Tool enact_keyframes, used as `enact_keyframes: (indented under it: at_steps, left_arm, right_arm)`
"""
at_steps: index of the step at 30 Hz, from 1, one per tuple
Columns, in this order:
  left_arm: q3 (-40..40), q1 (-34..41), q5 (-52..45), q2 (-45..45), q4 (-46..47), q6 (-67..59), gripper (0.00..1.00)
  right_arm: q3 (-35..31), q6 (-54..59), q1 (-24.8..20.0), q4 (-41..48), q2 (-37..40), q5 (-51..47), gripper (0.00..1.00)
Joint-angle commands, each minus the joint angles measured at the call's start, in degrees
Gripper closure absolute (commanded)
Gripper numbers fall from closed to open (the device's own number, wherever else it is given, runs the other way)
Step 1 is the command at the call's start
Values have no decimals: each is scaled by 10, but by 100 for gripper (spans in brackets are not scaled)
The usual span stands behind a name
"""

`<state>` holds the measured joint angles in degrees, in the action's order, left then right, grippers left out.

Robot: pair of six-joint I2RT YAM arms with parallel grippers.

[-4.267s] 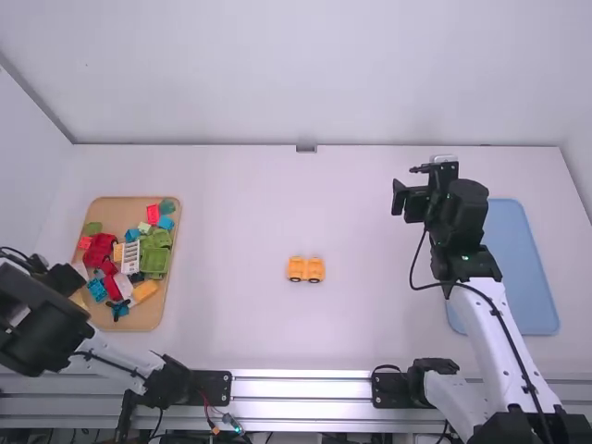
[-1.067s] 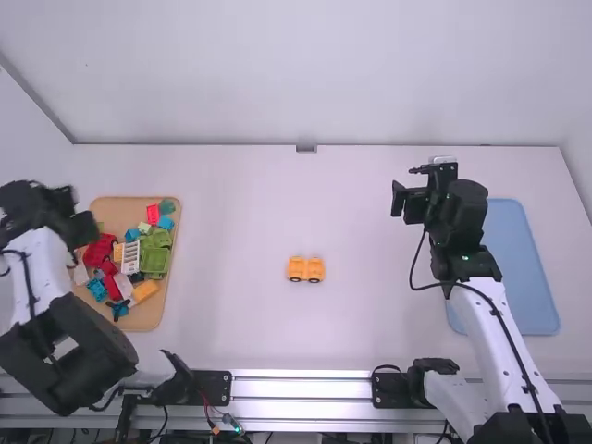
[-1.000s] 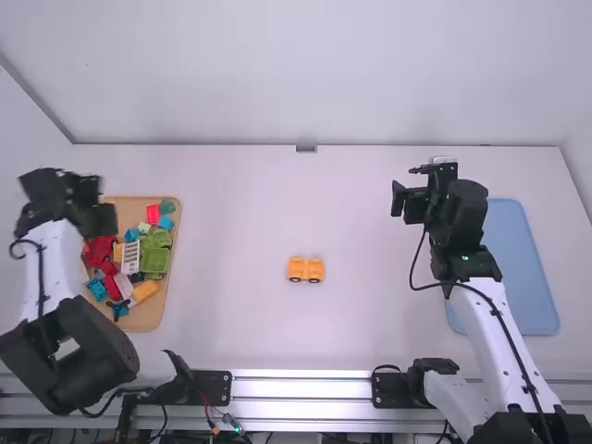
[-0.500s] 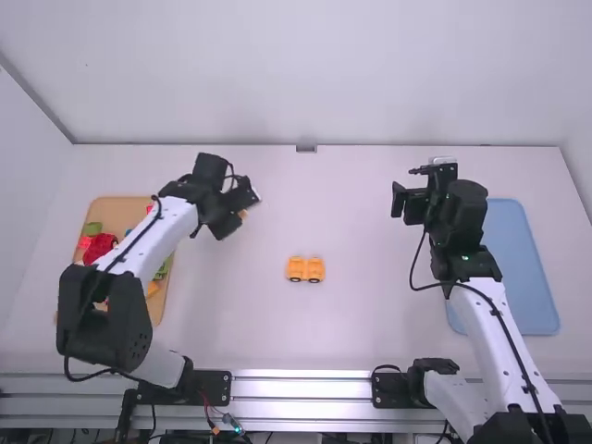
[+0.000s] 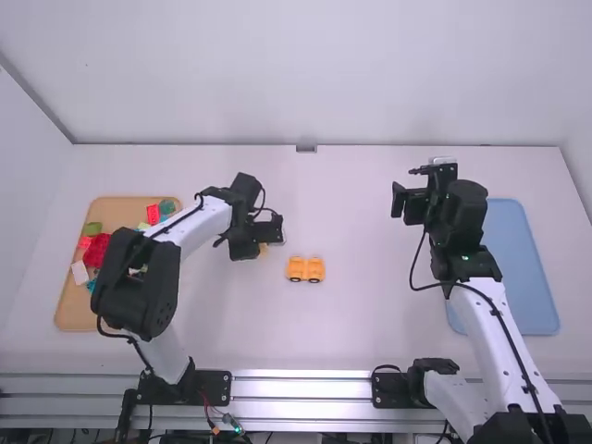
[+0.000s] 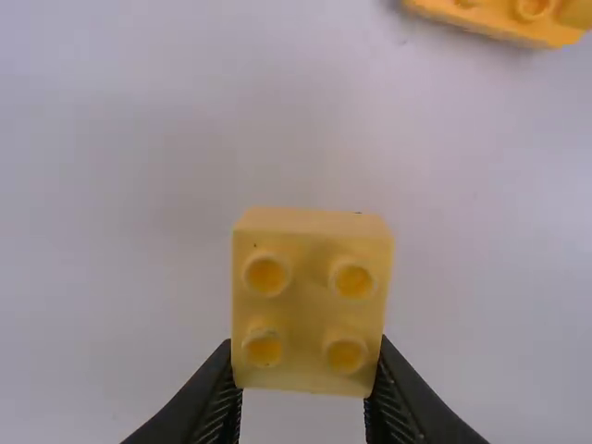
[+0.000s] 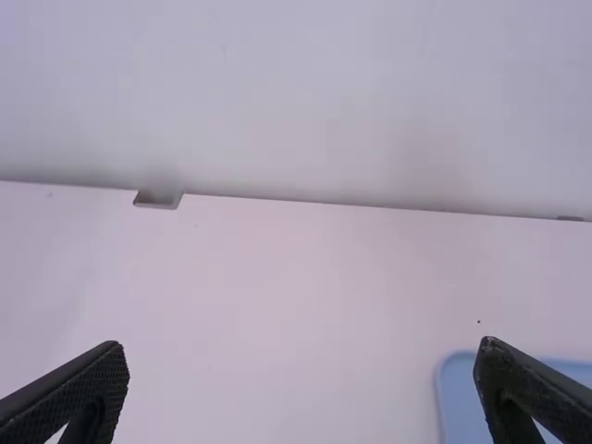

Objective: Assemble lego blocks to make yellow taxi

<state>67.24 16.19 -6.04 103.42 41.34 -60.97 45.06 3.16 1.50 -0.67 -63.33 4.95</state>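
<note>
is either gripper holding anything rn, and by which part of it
The left gripper holds a yellow four-stud block, pinched by two opposite sides, its studs facing the wrist camera. The right gripper is open and holds nothing.

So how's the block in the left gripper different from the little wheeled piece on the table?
The block is pale yellow; the wheeled piece is deeper orange. The block is gripped by the left gripper, while the wheeled piece stands on the table. The block is compact; the wheeled piece is longer. Both have studs.
</note>
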Motion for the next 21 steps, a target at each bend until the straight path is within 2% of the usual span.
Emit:
enact_keyframes:
  at_steps: [1,10,18,20,21]
  left_arm:
    - [4,2,-41,16,4,-40,99]
    - [-53,3,-41,28,-68,-40,98]
    - [-94,3,-54,28,-103,-40,94]
    - [-99,3,-51,28,-106,-40,88]
    - [-100,3,-51,28,-106,-40,79]
  right_arm:
    - [18,0,0,2,-4,-3,1]
    - [18,0,0,8,-4,-3,1]
    - [18,0,0,7,-4,-3,1]
    - [18,0,0,7,-4,-3,1]
    - [18,0,0,7,-4,-3,1]
